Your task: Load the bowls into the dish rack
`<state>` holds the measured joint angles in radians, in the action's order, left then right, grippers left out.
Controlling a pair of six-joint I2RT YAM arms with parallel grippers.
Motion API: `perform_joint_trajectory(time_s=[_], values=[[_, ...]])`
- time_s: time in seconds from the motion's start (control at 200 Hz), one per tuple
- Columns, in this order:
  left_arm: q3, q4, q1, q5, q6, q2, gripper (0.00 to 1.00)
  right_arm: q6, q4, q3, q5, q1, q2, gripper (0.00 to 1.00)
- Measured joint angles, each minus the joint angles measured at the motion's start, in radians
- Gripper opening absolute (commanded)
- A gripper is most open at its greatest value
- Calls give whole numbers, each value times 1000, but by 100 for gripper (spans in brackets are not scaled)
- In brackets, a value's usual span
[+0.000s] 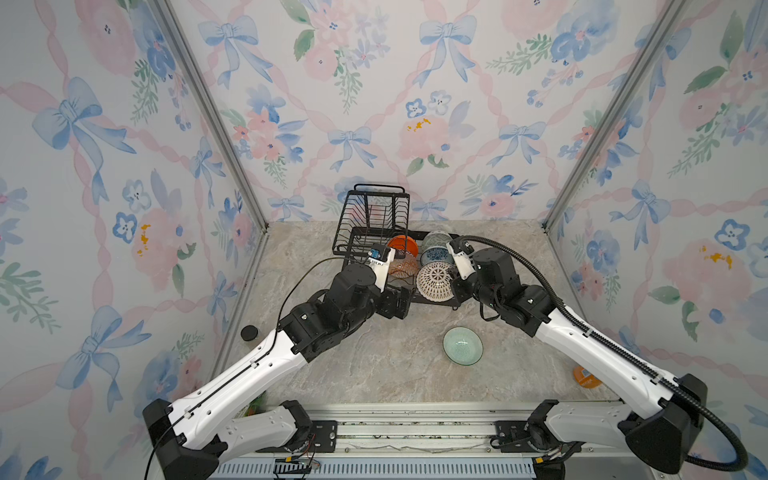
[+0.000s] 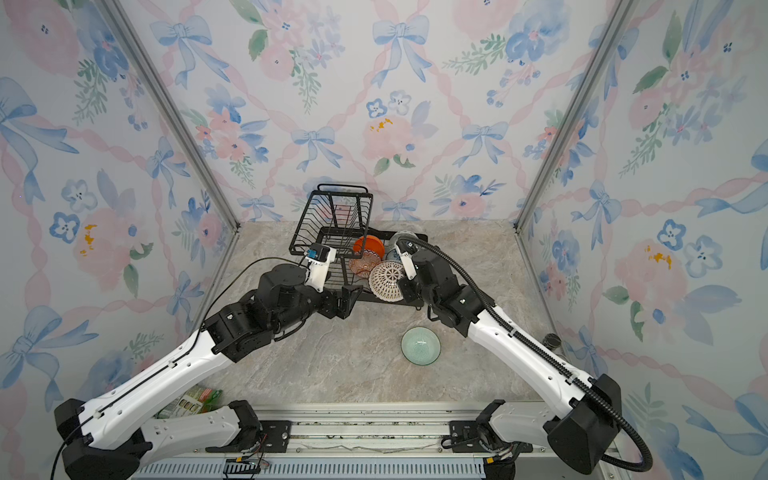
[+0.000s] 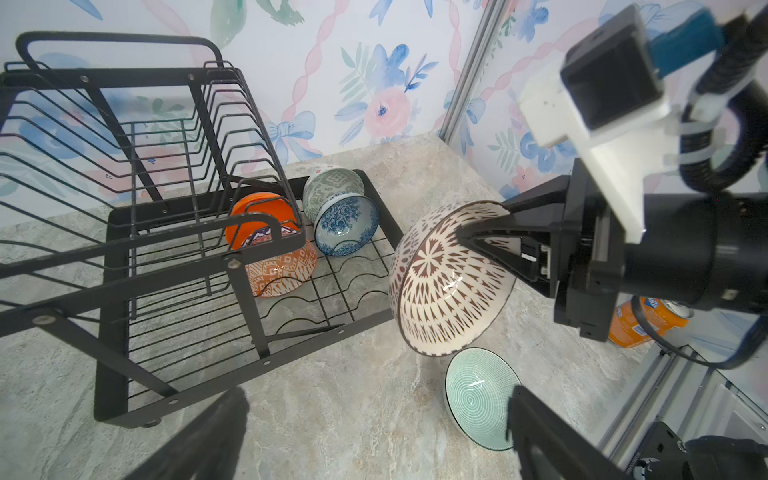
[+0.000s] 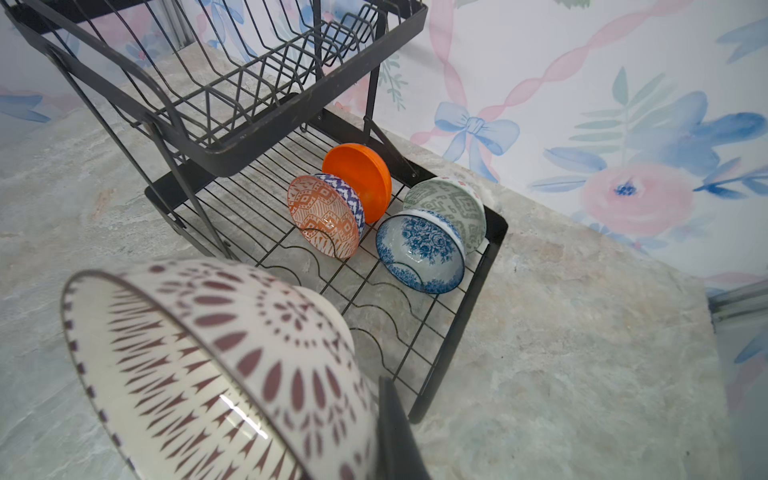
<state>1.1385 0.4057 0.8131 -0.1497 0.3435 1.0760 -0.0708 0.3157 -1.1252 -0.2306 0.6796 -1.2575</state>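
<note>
Black wire dish rack (image 1: 379,191) stands at twelve o'clock in both top views, four bowls (image 1: 434,253) upright in its lower tray. The mint bowl (image 1: 462,345) lies on the table (image 1: 374,374) at five o'clock from it. The left wrist view shows the left gripper (image 3: 370,436) spread wide and empty, and the right gripper (image 3: 467,239) pinching the lattice bowl (image 3: 444,282) by its rim. The right wrist view shows that bowl tilted at the tray's near edge.

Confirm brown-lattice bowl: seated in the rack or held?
Held. The right hand pinches the brown-lattice bowl by its rim; it hangs tipped on edge, not set in the dish rack slots.
</note>
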Motion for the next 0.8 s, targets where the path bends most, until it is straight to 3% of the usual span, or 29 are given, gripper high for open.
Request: perform_joint_trajectory(time_s=[0.305,0.8], values=[[-31,24,-99,108,-5,-8,98,-307,-490,275,-35,38,-67,0],[-43,30,-191,219,-30,13,98,-626,-967,309,-175,68,-313,0]])
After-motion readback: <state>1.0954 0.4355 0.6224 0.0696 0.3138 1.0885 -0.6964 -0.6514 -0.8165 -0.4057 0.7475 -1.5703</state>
